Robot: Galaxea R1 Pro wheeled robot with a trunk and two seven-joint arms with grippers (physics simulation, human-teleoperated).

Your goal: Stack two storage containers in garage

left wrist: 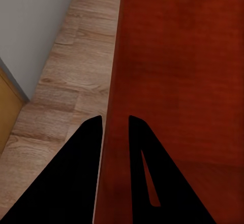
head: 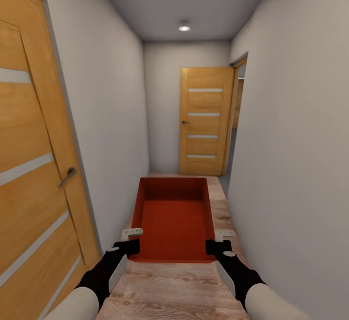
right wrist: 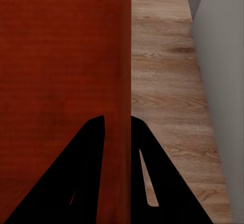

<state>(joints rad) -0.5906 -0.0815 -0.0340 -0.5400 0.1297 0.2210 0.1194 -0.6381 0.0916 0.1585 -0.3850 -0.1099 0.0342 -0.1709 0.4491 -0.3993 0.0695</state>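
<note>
One orange-red storage container [head: 174, 223], lidless with a ribbed bottom, hangs in front of me above the light wood plank floor [head: 169, 291] of a narrow corridor. My left gripper [head: 129, 245] is shut on the near end of its left wall, and my right gripper [head: 221, 245] is shut on the near end of its right wall. In the left wrist view the container [left wrist: 178, 71] wall runs between the dark fingers of the left gripper [left wrist: 114, 125]. The right wrist view shows the same for the container [right wrist: 61, 56] and the right gripper [right wrist: 118, 122]. A second container is out of view.
White-grey walls stand close on both sides. An orange-wood door [head: 34, 165] with glass slits is shut at my near left. Another such door [head: 206, 121] stands open at the corridor's far end on the right, with a strip of dark grey floor [head: 226, 177] beyond it.
</note>
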